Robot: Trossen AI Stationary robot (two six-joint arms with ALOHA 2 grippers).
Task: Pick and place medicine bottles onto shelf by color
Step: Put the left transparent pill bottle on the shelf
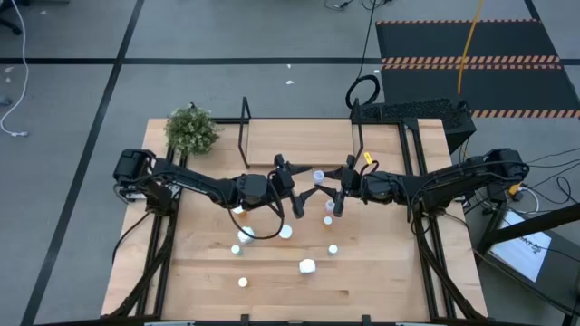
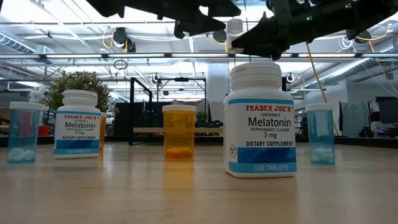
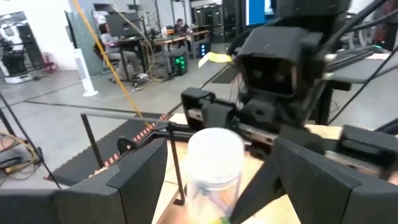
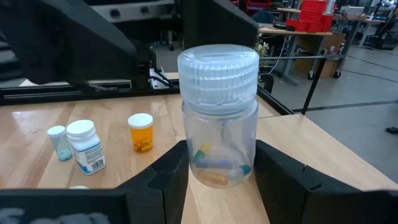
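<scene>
A: What is held? The clear bottle (image 4: 219,118) is clamped by the right gripper (image 4: 217,165), aloft mid-table.

B: And the left gripper (image 3: 211,180)? Spread wide around it. Release should wait until the left gripper has closed on the bottle.

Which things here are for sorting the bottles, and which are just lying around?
For the job:
clear bottle, held in the right gripper
left gripper, open on either side of it
orange bottle
white melatonin bottles
blue bottles
shelf

Just lying about:
bushy plant at the table corner
black floor mat
</scene>
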